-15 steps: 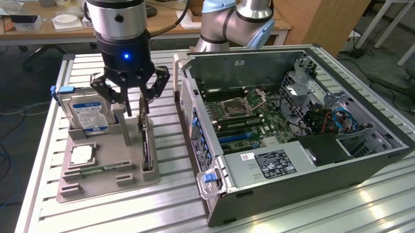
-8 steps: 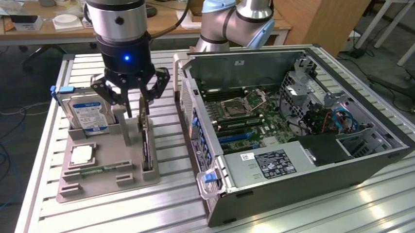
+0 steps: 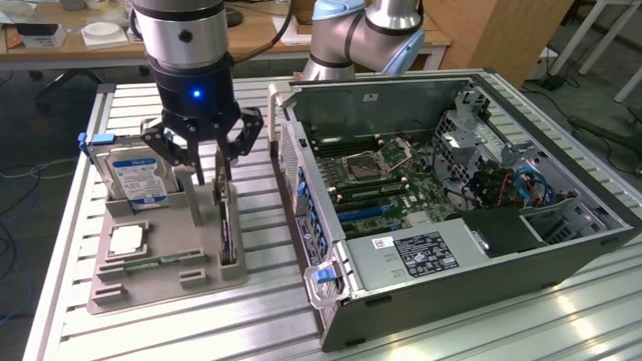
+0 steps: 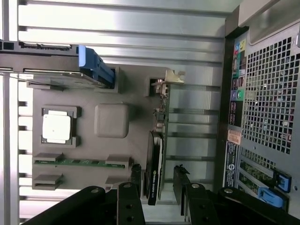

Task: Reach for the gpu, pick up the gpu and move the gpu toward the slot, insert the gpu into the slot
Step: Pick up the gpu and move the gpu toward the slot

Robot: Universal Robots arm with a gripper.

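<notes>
The gpu [image 3: 228, 237] stands on its long edge in a grey holder tray [image 3: 161, 289] on the slatted table. In the wrist view the gpu [image 4: 157, 154] is seen edge-on, with its silver bracket [image 4: 168, 78] at the far end. My gripper [image 3: 210, 179] hangs right above the card and is open. In the wrist view the gripper [image 4: 158, 185] has one finger on each side of the card's near end, with a small gap at both. The blue slot [image 3: 363, 213] lies on the green motherboard inside the open computer case [image 3: 561, 248].
The tray also holds a hard drive [image 3: 135, 173] with a blue clip, a processor chip [image 3: 128, 239] and a green memory stick [image 3: 150, 263]. The case's rear wall [image 4: 262, 108] stands close beside the tray. Desks and another arm's base stand behind the table.
</notes>
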